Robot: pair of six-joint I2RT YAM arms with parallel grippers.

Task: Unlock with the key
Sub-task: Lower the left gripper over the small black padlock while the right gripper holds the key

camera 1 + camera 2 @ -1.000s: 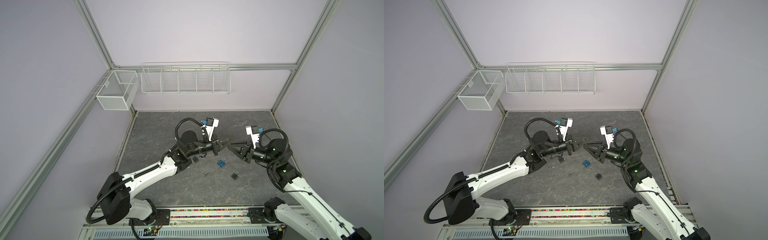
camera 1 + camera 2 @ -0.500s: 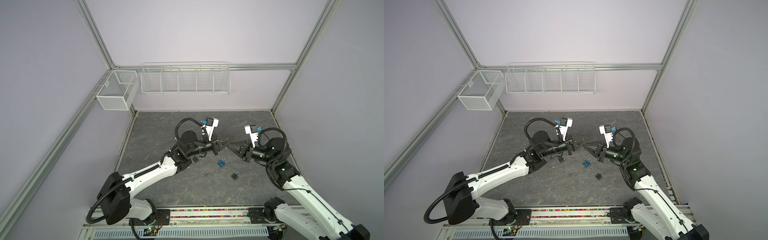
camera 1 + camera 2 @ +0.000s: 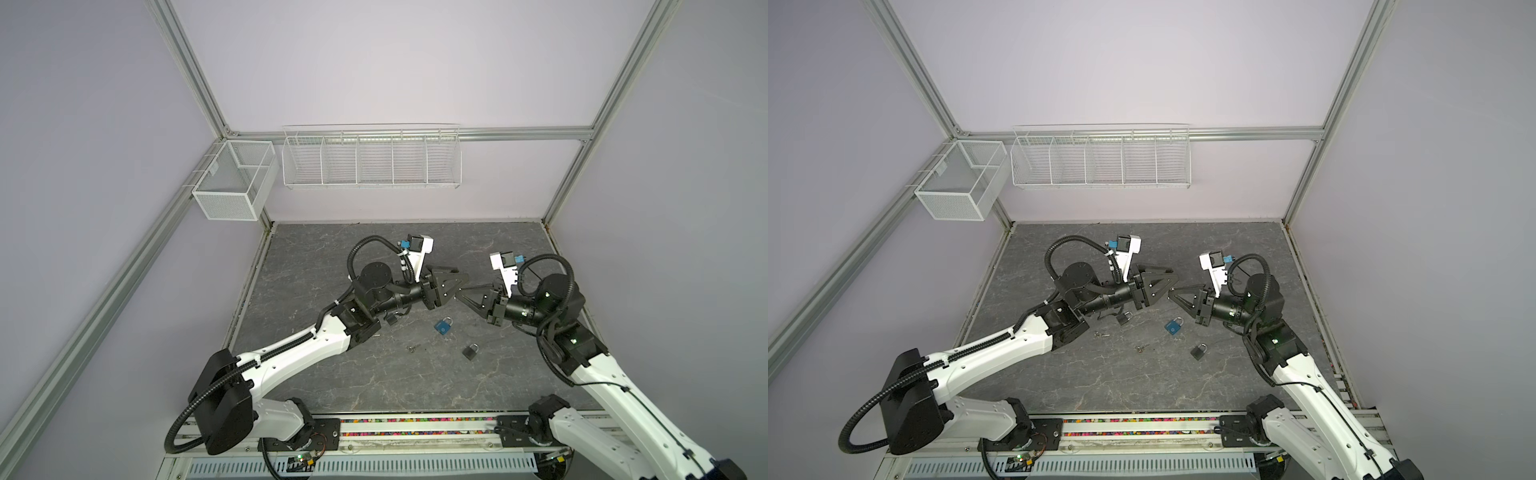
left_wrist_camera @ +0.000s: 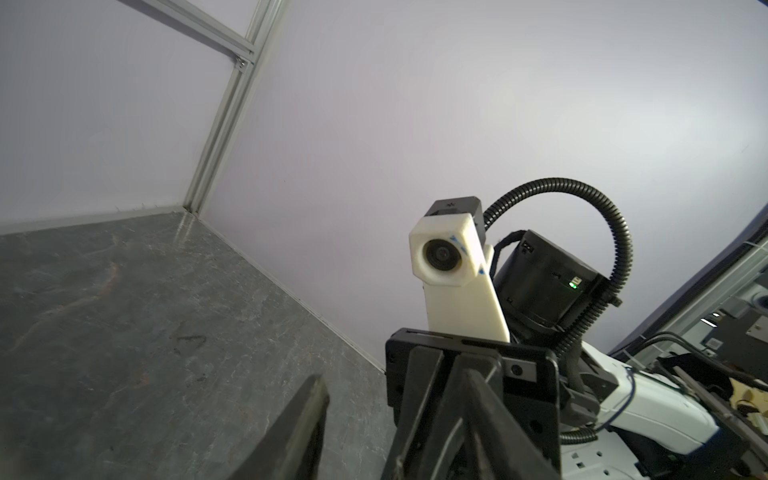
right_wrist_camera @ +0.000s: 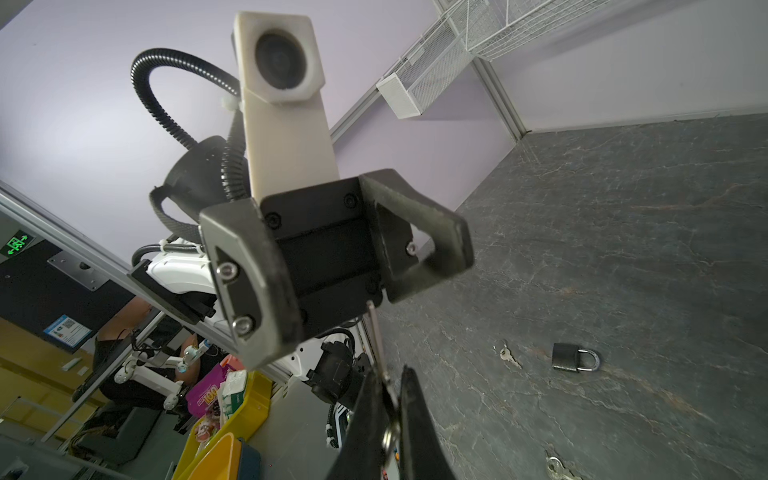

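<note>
Your grey marbled tabletop (image 3: 374, 386) carries a blue padlock (image 3: 444, 326), a dark padlock (image 3: 470, 351) near it, a loose key (image 3: 411, 348), plus another black padlock (image 3: 1124, 318) with a second key (image 3: 1101, 333) beside it.

text: "OOL" on purple packet (image 5: 206, 394) | green sign (image 5: 16, 244): arrows, on dark panel (image 5: 41, 286) | blue QR label (image 5: 66, 330): illegible
</note>
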